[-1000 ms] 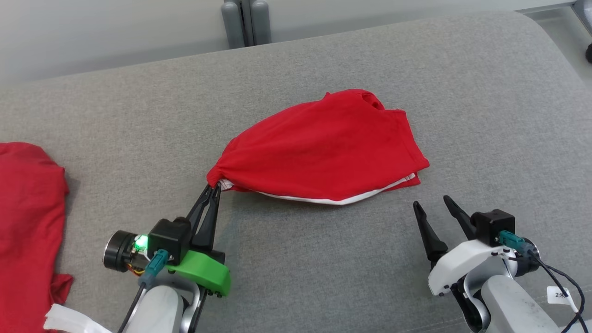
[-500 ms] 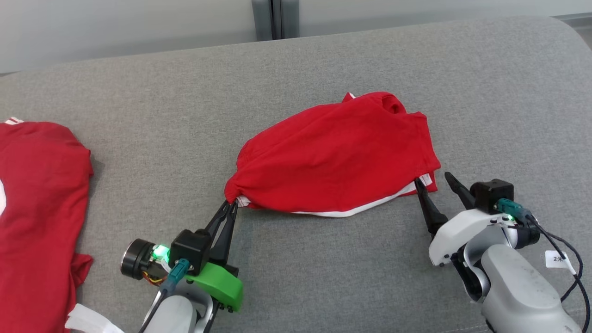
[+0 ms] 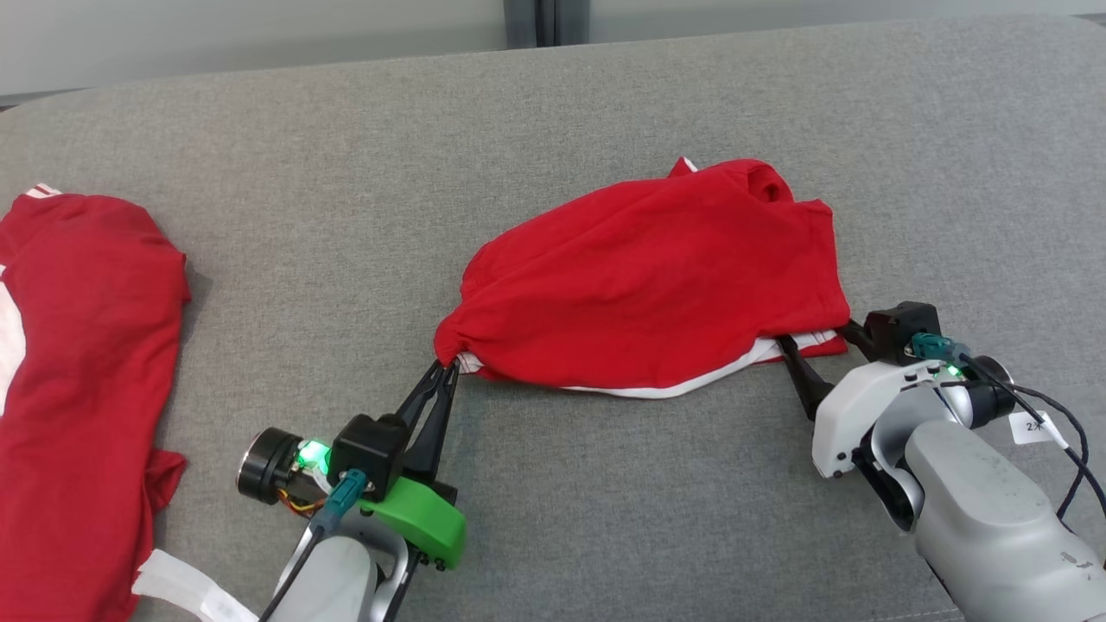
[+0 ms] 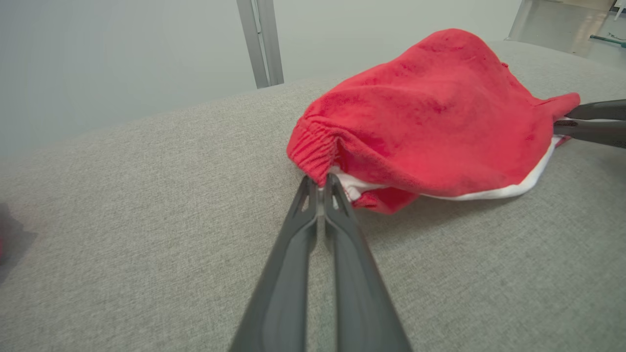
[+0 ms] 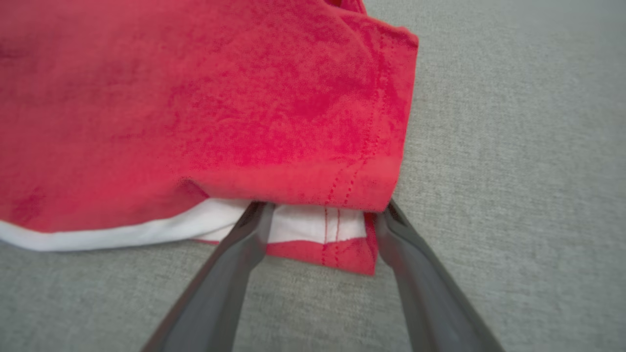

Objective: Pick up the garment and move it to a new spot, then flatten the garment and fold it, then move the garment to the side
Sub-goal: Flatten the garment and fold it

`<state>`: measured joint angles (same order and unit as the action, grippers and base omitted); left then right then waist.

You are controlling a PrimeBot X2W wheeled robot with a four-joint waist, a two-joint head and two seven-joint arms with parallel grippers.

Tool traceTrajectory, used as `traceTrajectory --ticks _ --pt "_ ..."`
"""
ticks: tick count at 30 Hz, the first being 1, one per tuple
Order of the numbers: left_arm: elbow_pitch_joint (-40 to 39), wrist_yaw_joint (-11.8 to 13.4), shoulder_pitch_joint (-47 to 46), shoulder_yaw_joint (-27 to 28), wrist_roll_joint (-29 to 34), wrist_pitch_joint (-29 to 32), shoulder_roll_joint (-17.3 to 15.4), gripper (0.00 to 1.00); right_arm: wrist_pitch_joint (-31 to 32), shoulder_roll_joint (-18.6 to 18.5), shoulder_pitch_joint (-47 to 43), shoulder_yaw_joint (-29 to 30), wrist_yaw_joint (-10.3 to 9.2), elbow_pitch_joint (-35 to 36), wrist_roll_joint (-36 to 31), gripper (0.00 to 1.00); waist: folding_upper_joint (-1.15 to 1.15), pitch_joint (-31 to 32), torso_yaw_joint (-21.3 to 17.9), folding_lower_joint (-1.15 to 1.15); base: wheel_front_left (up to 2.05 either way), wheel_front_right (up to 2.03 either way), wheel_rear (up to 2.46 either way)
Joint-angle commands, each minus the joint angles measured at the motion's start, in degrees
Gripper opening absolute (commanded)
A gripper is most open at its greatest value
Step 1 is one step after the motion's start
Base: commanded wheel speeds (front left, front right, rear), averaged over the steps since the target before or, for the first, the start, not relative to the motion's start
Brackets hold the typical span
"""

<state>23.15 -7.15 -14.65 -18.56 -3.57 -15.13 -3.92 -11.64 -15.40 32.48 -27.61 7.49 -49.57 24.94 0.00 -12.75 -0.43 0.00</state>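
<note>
We are pinching the red shorts (image 3: 657, 276) with our left gripper (image 3: 448, 367). Its two dark fingers are pressing together on the gathered elastic edge at the shorts' left end. In the left wrist view the left gripper (image 4: 320, 183) is showing its tips closed flat on that bunched edge of the shorts (image 4: 430, 112), with a strip of white lining peeking out just beside them.

Our right gripper (image 3: 816, 337) is standing wide open at the shorts' right corner and is gripping nothing. In the right wrist view the right gripper (image 5: 323, 210) is straddling the stitched hem of the shorts (image 5: 195, 98). Both fingertips are slipping out of sight under the top red layer, with the white band and a lower red layer lying between them. The left wrist view is catching those right fingers (image 4: 592, 124) at the far corner.

The shorts are lying in a loose mound near the middle of the grey fabric cushion (image 3: 259, 216), stretching between our two grippers. A second red garment (image 3: 78, 363) is lying well apart at the left edge. A grey metal post (image 3: 544, 10) is standing behind the cushion.
</note>
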Motion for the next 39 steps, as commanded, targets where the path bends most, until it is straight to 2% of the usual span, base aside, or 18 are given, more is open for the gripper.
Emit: traceTrajectory --ticks 1,8,9,10,12,21,28,39 --pt "0.1 -0.2 -0.7 0.0 -0.3 0.0 0.1 0.0 -0.1 -0.2 0.9 -1.0 0.0 -0.6 0.9 1.0 0.0 -0.3 0.1 0.0 0.0 0.0 0.0" --pt "0.3 -0.2 -0.8 -0.3 -0.4 0.0 0.1 0.0 -1.1 -0.7 3.1 -5.1 0.0 -3.0 3.5 1.0 0.0 -0.7 0.2 0.0 0.0 0.0 0.0" --pt "0.4 -0.2 -0.8 -0.3 -0.4 0.0 0.1 0.0 -1.2 -0.7 3.2 -5.7 0.0 -3.2 3.9 0.97 0.0 -0.7 0.2 0.0 0.0 0.0 0.0" --pt "0.4 -0.3 -0.8 -0.2 -0.4 0.0 0.1 0.0 -1.3 -0.7 3.3 -6.3 0.0 -3.6 4.3 0.36 0.0 -0.6 0.2 0.0 0.0 0.0 0.0" --pt "0.6 -0.3 -0.8 -0.1 -0.4 0.0 0.1 0.0 -1.6 -0.9 3.6 -7.3 0.0 -3.8 5.0 0.0 0.0 -0.4 0.1 0.0 0.0 0.0 0.0" --pt "1.7 -0.3 0.8 0.7 -0.8 0.0 -0.1 0.0 -3.2 -2.0 2.3 -10.5 0.0 -1.9 7.6 0.0 0.0 1.5 -1.5 0.0 0.0 0.0 0.0" --pt "1.8 -0.3 1.7 1.8 -0.9 0.0 -0.9 0.0 -3.6 -4.9 0.0 -13.2 0.0 4.9 11.8 0.0 0.0 4.2 -3.4 0.0 0.0 0.0 0.0" --pt "-1.3 -0.4 -0.4 3.2 -2.9 0.0 -2.7 0.0 -3.5 -14.5 -0.8 -14.6 0.0 21.5 20.7 0.0 0.0 9.5 -4.6 0.0 0.0 0.0 0.0"
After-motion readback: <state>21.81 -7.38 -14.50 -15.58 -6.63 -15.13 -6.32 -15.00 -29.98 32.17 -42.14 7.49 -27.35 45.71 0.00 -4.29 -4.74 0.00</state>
